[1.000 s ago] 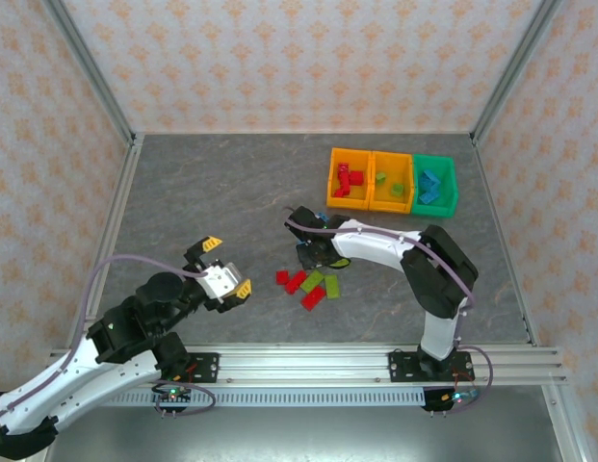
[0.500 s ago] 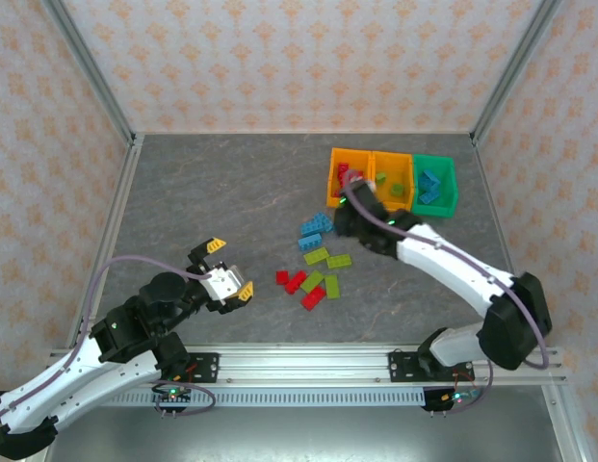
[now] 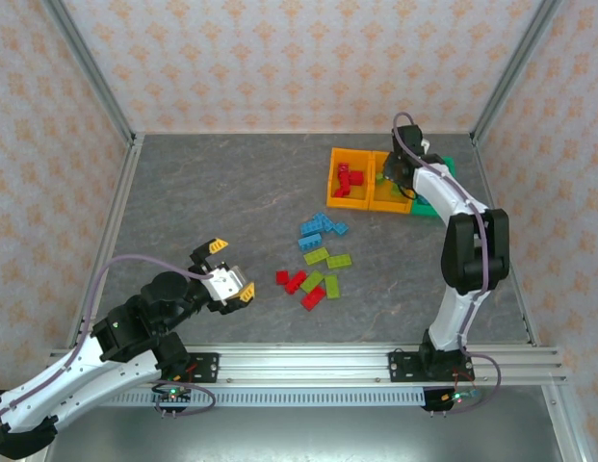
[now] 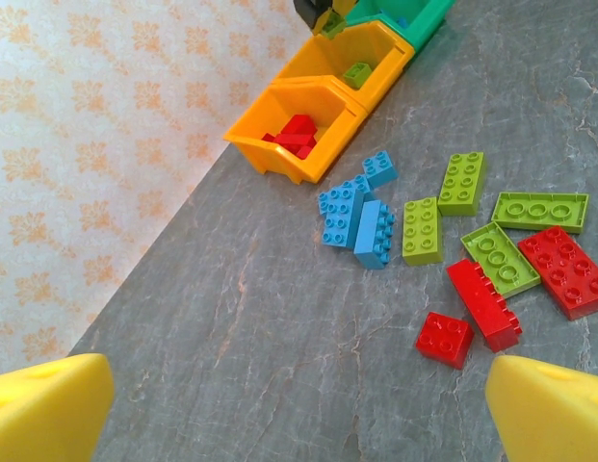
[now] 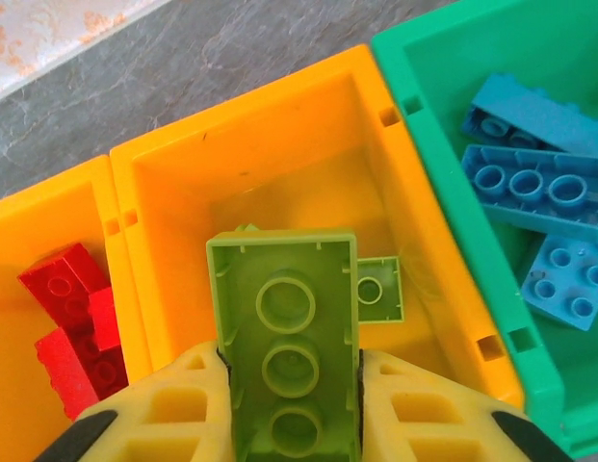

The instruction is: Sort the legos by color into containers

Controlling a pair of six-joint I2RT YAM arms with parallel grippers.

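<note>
Right pincer [image 5: 289, 404] clamped on a lime brick [image 5: 287, 318], just above the middle orange bin [image 5: 279, 144]. The green bin [image 5: 433, 67], with blue bricks [image 5: 534, 188], sits right of it. Left pincer [image 4: 299, 409] wide open, empty; loose bricks [image 4: 421, 231] lie on the counter [image 4: 231, 366] ahead.

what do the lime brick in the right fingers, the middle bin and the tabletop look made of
Lime brick: hard moulded plastic, slight sheen; its hollow underside shows round tubes.
Middle bin: rigid orange plastic, smooth walls with moulded slots.
Tabletop: grey, veined like stone, matte; possibly a printed laminate or mat.
</note>
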